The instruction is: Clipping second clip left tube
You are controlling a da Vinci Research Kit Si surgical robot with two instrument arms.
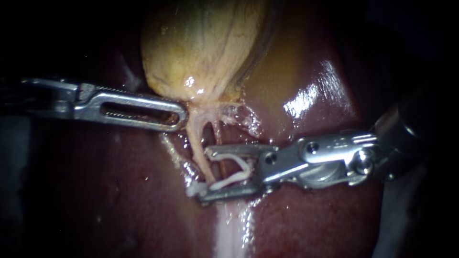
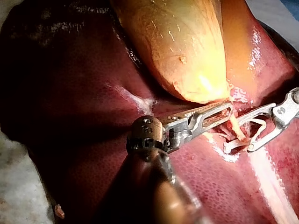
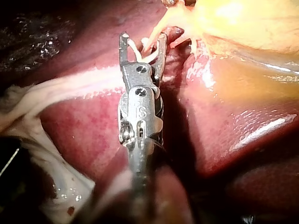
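Two instruments work over the liver [image 1: 311, 215], below the gallbladder [image 1: 201, 43] at upper centre. The left instrument [image 1: 179, 117] lies level at the gallbladder's neck; I cannot tell its hold. The right instrument [image 1: 206, 174] has jaws spread, carrying an open white clip [image 1: 234, 179]. The left tube [image 1: 197, 143] runs top-to-bottom at centre, across the clip's mouth. Judgement: squeeze next.

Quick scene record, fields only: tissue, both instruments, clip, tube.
gallbladder: pale yellow, lying on the dark red liver
left instrument: tip at the gallbladder's neck
right instrument: carries a white clip, its legs spread wide
left tube: runs from the neck down into the clip's mouth
clip status: not yet closed on the tube
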